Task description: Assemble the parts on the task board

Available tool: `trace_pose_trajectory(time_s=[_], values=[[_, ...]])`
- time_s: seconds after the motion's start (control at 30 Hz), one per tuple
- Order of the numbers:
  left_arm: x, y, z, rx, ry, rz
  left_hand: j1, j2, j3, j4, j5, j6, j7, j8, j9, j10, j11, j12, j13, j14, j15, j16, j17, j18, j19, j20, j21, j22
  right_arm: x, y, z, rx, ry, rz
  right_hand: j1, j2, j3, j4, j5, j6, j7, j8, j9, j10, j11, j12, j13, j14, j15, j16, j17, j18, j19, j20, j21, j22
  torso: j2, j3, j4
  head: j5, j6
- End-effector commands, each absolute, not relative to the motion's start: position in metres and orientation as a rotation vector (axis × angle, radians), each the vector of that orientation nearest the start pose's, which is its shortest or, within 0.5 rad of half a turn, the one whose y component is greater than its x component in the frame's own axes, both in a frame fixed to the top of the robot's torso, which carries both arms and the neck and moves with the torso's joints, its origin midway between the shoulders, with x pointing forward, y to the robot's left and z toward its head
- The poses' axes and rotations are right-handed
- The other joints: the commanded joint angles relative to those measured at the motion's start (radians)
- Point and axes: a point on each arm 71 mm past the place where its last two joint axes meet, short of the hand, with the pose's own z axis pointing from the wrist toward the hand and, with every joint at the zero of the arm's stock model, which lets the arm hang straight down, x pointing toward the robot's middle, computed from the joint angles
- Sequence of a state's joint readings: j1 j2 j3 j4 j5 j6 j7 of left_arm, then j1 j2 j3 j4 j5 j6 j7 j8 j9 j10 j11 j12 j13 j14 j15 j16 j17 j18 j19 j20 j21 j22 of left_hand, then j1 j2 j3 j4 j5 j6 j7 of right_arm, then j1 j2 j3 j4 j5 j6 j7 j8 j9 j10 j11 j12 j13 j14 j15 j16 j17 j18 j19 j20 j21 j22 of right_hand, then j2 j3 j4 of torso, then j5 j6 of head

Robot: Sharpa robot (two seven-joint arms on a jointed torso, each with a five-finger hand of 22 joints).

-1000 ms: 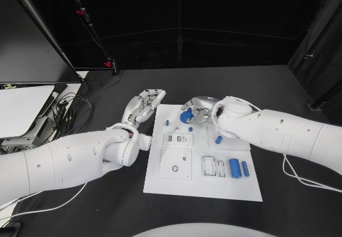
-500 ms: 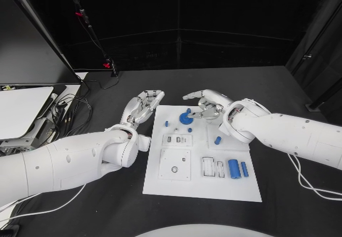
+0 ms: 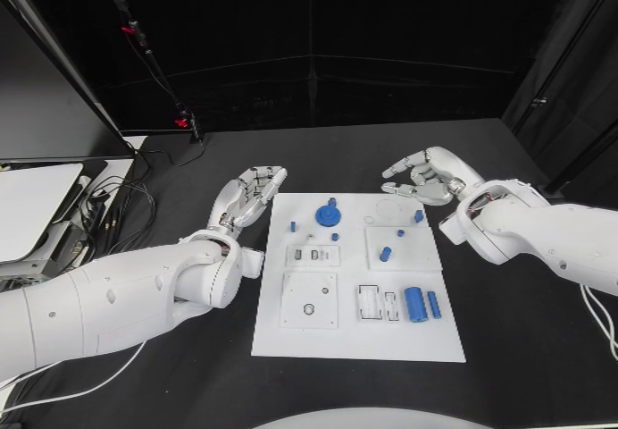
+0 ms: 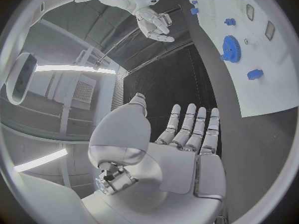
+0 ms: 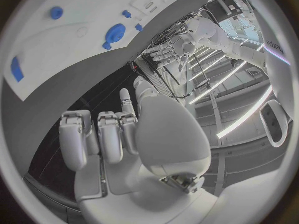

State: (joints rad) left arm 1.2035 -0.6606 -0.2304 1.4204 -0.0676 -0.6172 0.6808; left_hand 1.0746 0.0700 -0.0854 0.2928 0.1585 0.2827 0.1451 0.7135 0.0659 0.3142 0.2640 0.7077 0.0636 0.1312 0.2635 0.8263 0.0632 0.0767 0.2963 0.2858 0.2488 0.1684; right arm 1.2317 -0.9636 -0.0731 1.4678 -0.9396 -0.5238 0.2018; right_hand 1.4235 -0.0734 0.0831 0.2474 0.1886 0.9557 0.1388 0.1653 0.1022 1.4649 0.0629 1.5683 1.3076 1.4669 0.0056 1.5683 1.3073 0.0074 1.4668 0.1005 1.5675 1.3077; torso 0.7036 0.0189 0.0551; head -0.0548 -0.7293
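White task board (image 3: pixel 322 335) holds a blue gear (image 3: pixel 329 215) near its far edge. Right hand (image 3: pixel 425 176), fingers curled and empty, has released the gear and withdrawn off the board. Left hand (image 3: pixel 247 192) lies flat, fingers extended, beside it.

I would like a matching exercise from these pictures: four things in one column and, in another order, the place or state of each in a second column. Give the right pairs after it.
Things:
1. blue gear
2. left hand
3. right hand
4. large blue cylinder

Places or states:
A. off the board's far right corner, holding nothing
B. on the board, near its far edge
C. beside the board's left edge, fingers stretched out
D. on the board's near right part

Pairs: 1-B, 2-C, 3-A, 4-D
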Motion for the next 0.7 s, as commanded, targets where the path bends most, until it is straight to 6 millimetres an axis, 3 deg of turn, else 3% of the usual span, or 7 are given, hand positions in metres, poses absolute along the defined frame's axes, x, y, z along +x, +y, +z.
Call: trace_pose_trajectory(time_s=[0.03, 0.23, 0.43, 0.5, 0.63, 0.7], values=[[0.477, 0.162, -0.210, -0.685, 1.099, -1.500, 0.001, 0.009, -0.006, -0.001, 0.006, 0.006, 0.152, -0.005, -0.001, 0.009, 0.001, -0.003, 0.001, 0.008, -0.001, 0.003, 0.001, 0.018, 0.001, 0.004, 0.006, 0.000, 0.490, -0.299, -0.161, 0.266, 1.406, 0.810, -0.003, 0.002, -0.007, 0.003, -0.017, 0.003, -0.004, -0.010, -0.005, 0.106, 0.006, 0.003, 0.263, 0.104, 0.006, 0.002, 0.263, -0.007, 0.104, 0.012, 0.003, 0.263, 0.001, 0.0004, 0.0002, -0.024, 0.004], [0.477, 0.162, -0.211, -0.685, 1.100, -1.498, 0.003, 0.010, -0.007, -0.002, 0.007, 0.006, 0.152, -0.005, 0.000, 0.009, 0.001, -0.003, 0.001, 0.009, -0.001, 0.003, 0.001, 0.018, 0.002, 0.004, 0.007, 0.001, 0.484, -0.332, -0.161, 0.247, 1.425, 0.707, 0.017, -0.005, -0.009, 0.001, -0.064, -0.008, -0.016, -0.034, -0.015, 0.106, -0.008, 0.003, 0.263, 0.104, -0.003, 0.002, 0.263, -0.007, 0.104, 0.014, 0.003, 0.263, 0.000, -0.0001, -0.0024, -0.064, 0.008], [0.477, 0.163, -0.212, -0.686, 1.102, -1.496, 0.003, 0.010, -0.007, -0.002, 0.007, 0.006, 0.152, -0.005, 0.000, 0.009, 0.001, -0.003, 0.001, 0.009, -0.001, 0.003, 0.001, 0.018, 0.002, 0.004, 0.007, 0.001, 0.481, -0.352, -0.172, 0.262, 1.479, 0.650, 0.039, -0.014, -0.010, 0.000, -0.085, -0.040, -0.028, -0.062, -0.026, 0.106, -0.027, 0.003, 0.263, 0.104, -0.018, 0.002, 0.263, -0.007, 0.104, 0.002, 0.003, 0.263, 0.001, 0.0000, -0.0015, -0.090, 0.013], [0.476, 0.164, -0.212, -0.687, 1.102, -1.495, 0.003, 0.010, -0.007, -0.002, 0.007, 0.006, 0.152, -0.005, 0.000, 0.009, 0.001, -0.003, 0.001, 0.009, -0.001, 0.003, 0.001, 0.018, 0.002, 0.004, 0.007, 0.001, 0.480, -0.355, -0.179, 0.267, 1.502, 0.641, 0.042, -0.016, -0.010, 0.001, -0.090, -0.045, -0.030, -0.067, -0.027, 0.106, -0.030, 0.003, 0.263, 0.104, -0.021, 0.002, 0.263, -0.007, 0.104, 0.000, 0.003, 0.263, 0.000, 0.0002, -0.0035, -0.092, 0.013], [0.476, 0.165, -0.213, -0.688, 1.102, -1.493, 0.003, 0.010, -0.007, -0.002, 0.007, 0.006, 0.152, -0.005, 0.000, 0.009, 0.001, -0.003, 0.001, 0.009, -0.001, 0.003, 0.001, 0.018, 0.002, 0.004, 0.007, 0.001, 0.478, -0.358, -0.191, 0.269, 1.541, 0.626, 0.050, -0.020, -0.010, 0.001, -0.096, -0.054, -0.036, -0.074, -0.030, 0.106, -0.035, 0.003, 0.263, 0.104, -0.025, 0.002, 0.263, -0.007, 0.104, -0.005, 0.003, 0.263, 0.001, -0.0001, 0.0020, -0.101, 0.014], [0.476, 0.165, -0.213, -0.688, 1.103, -1.492, 0.003, 0.010, -0.007, -0.002, 0.007, 0.006, 0.152, -0.005, 0.000, 0.009, 0.001, -0.003, 0.001, 0.009, -0.001, 0.003, 0.001, 0.018, 0.002, 0.004, 0.007, 0.001, 0.479, -0.359, -0.195, 0.266, 1.555, 0.621, 0.054, -0.021, -0.010, 0.001, -0.100, -0.059, -0.039, -0.078, -0.031, 0.106, -0.038, 0.003, 0.263, 0.104, -0.028, 0.002, 0.263, -0.007, 0.104, -0.007, 0.003, 0.263, 0.001, 0.0000, 0.0009, -0.101, 0.013]])
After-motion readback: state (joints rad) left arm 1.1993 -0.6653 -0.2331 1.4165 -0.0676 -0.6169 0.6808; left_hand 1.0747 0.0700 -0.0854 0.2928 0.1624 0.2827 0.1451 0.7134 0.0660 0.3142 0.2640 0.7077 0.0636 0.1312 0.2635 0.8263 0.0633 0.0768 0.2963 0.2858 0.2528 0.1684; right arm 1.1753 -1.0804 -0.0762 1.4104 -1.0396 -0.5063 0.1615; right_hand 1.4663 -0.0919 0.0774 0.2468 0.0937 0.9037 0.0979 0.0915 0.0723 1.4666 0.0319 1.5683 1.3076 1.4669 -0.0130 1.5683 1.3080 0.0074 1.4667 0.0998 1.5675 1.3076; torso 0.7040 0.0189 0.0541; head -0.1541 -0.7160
